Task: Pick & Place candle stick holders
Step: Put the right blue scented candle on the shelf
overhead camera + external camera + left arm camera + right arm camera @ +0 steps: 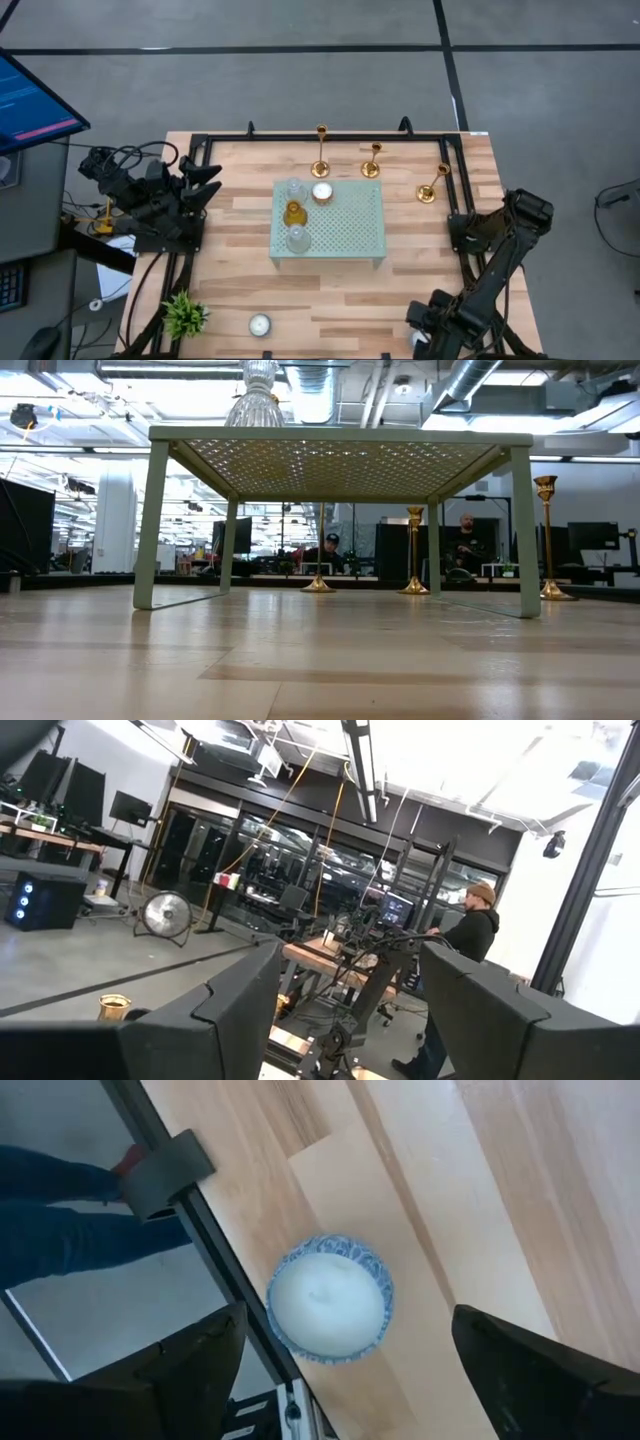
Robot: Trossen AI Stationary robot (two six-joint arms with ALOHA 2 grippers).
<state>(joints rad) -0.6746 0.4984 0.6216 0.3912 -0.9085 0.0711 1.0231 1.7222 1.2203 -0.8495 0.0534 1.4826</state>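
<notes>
Three gold candlestick holders stand on their round bases along the table's far side: a tall one [321,152], a shorter one [372,160] and one at the far right [433,183]. They also show in the low view [319,565] [415,550] [547,535]. My left gripper [205,183] is open and empty at the table's left, raised and facing the room [350,1010]; a gold cup top [113,1007] shows past it. My right gripper [420,332] is open and empty at the near right corner [345,1370], above a white tealight in a blue-rimmed cup [330,1308].
A pale green perforated stand [350,228] is at the table's middle, carrying two clear glass cups [293,188] [298,238], an amber cup [293,212] and a tealight [322,193]. Another tealight [260,324] and a small plant [185,315] are near the front edge. People are in the room behind.
</notes>
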